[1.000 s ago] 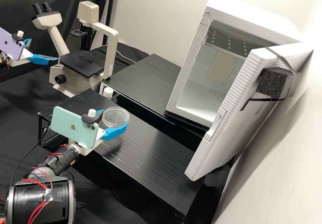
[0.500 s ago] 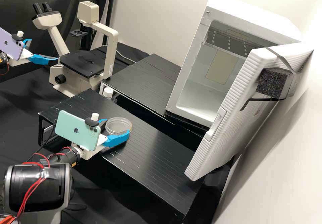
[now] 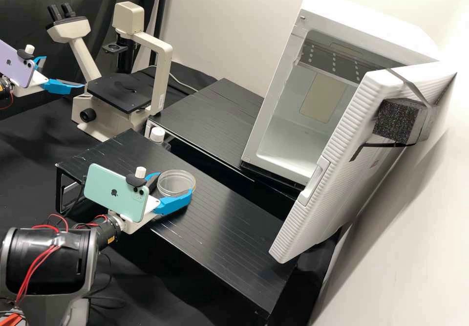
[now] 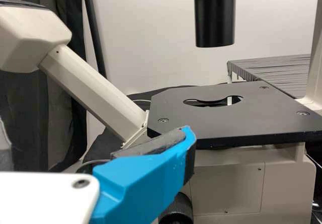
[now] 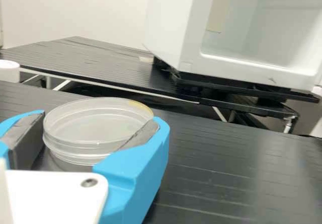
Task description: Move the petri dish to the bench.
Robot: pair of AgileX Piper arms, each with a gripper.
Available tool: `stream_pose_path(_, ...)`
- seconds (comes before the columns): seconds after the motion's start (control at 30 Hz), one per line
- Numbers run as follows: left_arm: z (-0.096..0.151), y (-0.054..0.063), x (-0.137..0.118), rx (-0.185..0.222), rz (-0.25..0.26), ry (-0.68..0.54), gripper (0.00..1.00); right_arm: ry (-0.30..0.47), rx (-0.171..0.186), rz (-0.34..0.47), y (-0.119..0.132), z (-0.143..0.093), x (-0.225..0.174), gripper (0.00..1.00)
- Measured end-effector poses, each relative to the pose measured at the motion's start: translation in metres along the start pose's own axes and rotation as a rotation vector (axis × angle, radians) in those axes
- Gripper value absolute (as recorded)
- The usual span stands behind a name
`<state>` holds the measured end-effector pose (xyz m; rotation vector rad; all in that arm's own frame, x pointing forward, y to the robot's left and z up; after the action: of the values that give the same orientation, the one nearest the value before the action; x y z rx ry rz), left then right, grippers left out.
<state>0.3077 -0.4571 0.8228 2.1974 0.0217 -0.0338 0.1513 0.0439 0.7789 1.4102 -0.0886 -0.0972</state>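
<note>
The right gripper (image 3: 175, 184) is low over the front black bench (image 3: 234, 223), its fingers around the clear round petri dish (image 3: 176, 181). In the right wrist view, the right gripper (image 5: 102, 123) is shut on the petri dish (image 5: 95, 128), with a grey pad against each side. The dish sits level, close above or on the bench (image 5: 226, 178); whether it touches is unclear. At the upper left, beside the microscope, is the left gripper (image 3: 64, 72), open and holding nothing. One blue finger of the left gripper (image 4: 146, 183) shows before the microscope stage (image 4: 226, 123).
The microscope (image 3: 122, 91) stands behind the front bench, at the left. A white-capped bottle (image 3: 157, 135) stands at the bench's back edge. Beyond a gap is a second black bench (image 3: 210, 111), next to the white incubator (image 3: 303, 120) with its door (image 3: 342, 169) swung open.
The right gripper has come down and slightly to the right with the petri dish, bringing it low over the bench; the latest shift is small. The left arm has kept still.
</note>
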Motion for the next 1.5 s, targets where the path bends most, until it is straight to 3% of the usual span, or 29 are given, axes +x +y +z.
stream_pose_path(0.23, 0.0, 0.0, 0.0, 0.0, 0.0, 0.0, 1.0, -0.02, 0.017, 0.005, 0.003, 0.003, 0.0, 0.0)
stream_pose_path(0.27, 0.0, 0.0, 0.0, 0.0, 0.0, 0.0, 1.0, -0.02, 0.022, 0.006, 0.003, 0.003, 0.001, 1.0)
stream_pose_path(0.37, 0.0, 0.0, 0.0, 0.0, 0.0, 0.0, 1.0, -0.021, 0.037, 0.004, 0.003, 0.004, 0.001, 1.0)
stream_pose_path(0.83, 0.0, 0.0, 0.0, 0.0, 0.0, 0.0, 1.0, -0.02, 0.044, -0.002, 0.002, 0.003, 0.0, 1.0)
stream_pose_path(1.1, 0.0, 0.0, 0.0, 0.0, 0.0, 0.0, 1.0, 0.025, 0.128, 0.026, 0.009, -0.005, -0.013, 1.0)
stream_pose_path(1.27, 0.0, 0.0, 0.0, 0.0, 0.0, 0.0, 1.0, 0.106, 0.1, 0.044, 0.015, -0.014, -0.026, 1.0)
stream_pose_path(1.4, 0.0, 0.0, 0.0, 0.0, 0.0, 0.0, 1.0, 0.164, 0.053, 0.053, 0.022, -0.017, -0.032, 1.0)
stream_pose_path(1.5, 0.0, 0.0, 0.0, 0.0, 0.0, 0.0, 1.0, 0.177, 0.051, 0.078, 0.028, -0.017, -0.035, 1.0)
